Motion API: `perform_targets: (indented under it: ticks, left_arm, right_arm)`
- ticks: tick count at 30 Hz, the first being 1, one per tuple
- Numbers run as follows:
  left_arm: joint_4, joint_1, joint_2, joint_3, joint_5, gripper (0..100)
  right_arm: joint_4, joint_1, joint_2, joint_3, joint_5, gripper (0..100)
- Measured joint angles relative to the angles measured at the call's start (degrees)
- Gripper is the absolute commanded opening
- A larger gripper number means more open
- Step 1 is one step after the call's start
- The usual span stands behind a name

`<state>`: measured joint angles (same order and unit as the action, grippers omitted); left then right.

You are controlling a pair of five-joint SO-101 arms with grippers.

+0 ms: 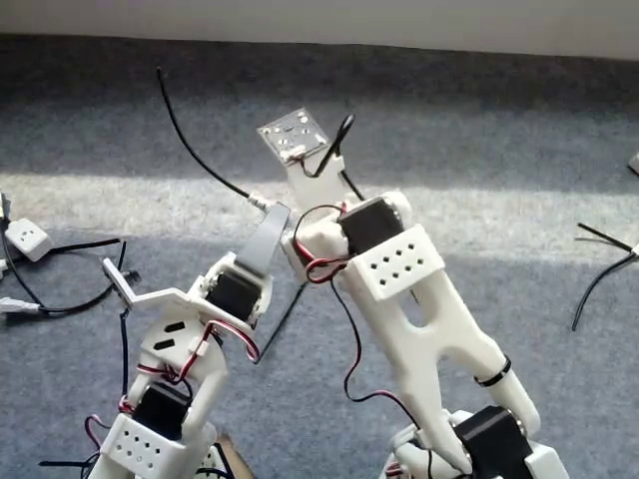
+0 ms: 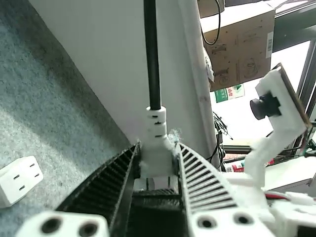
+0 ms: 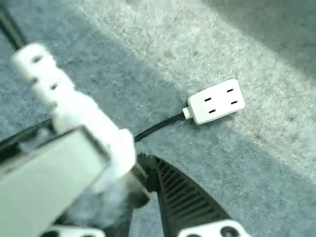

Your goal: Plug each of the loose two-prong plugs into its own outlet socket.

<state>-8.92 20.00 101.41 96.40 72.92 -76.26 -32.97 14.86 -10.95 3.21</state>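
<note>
Grey carpet (image 1: 479,120), crossed by a sunlit band, meets a pale wall (image 1: 399,20) at its far edge. The left gripper (image 2: 158,146) has its jaws clamped on the white plug (image 2: 155,121) above mid-carpet. The state of the right gripper (image 3: 140,173) jaws cannot be told. An outlet socket (image 1: 27,238) lies near the carpet's left edge.

High view overlooks the carpet (image 1: 519,150); wrist views sit close above it, probably sharing it.

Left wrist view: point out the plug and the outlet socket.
plug (image 2: 158,143): left wrist view, its white body.
outlet socket (image 2: 19,180): left wrist view, its slotted face.
</note>
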Motion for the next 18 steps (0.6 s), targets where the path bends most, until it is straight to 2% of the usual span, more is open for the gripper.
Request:
perform_targets:
  ticks: [8, 18]
  left_arm:
    - [-3.78, 3.96, 0.26, 0.00, 0.00, 1]
    - [-4.40, 5.10, 0.09, 0.00, -0.09, 1]
  right_arm:
    - [7.65, 6.42, -0.09, -0.62, 0.18, 0.6]
    - [11.16, 8.70, 0.00, -1.41, 0.00, 0.6]
